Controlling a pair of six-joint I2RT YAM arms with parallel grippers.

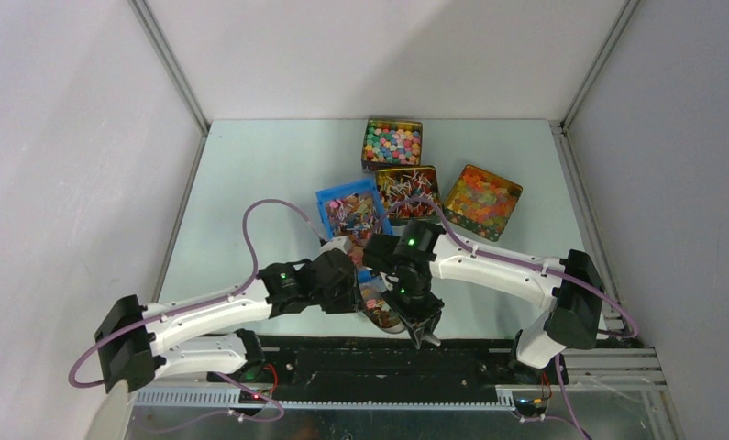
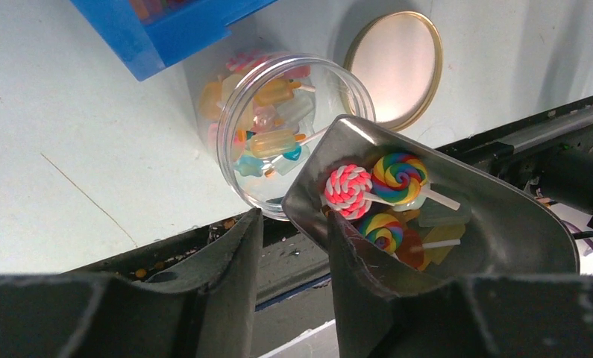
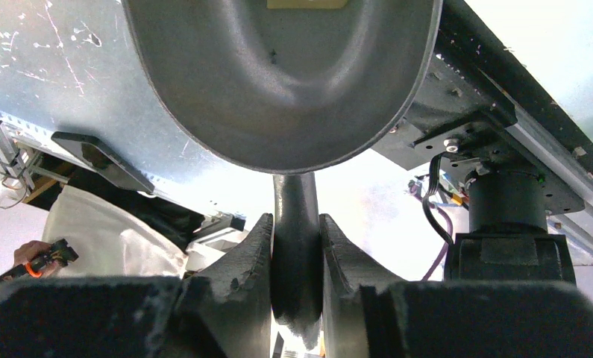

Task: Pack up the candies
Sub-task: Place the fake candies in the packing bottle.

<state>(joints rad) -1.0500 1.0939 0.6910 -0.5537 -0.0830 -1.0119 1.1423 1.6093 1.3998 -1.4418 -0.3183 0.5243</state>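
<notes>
Right tool [image 3: 295, 224] grips the scoop [image 2: 502, 231], lip at the jar [image 2: 230, 142] rim.

Small bright candies [image 2: 349, 188] on white sticks lie heaped in the shiny metal scoop [image 2: 502, 224]: one pink-and-white swirl lollipop and some rainbow ones. More candies, yellow, pink and blue, sit inside the clear round plastic jar [image 2: 338, 82], whose open mouth faces the scoop.
</notes>
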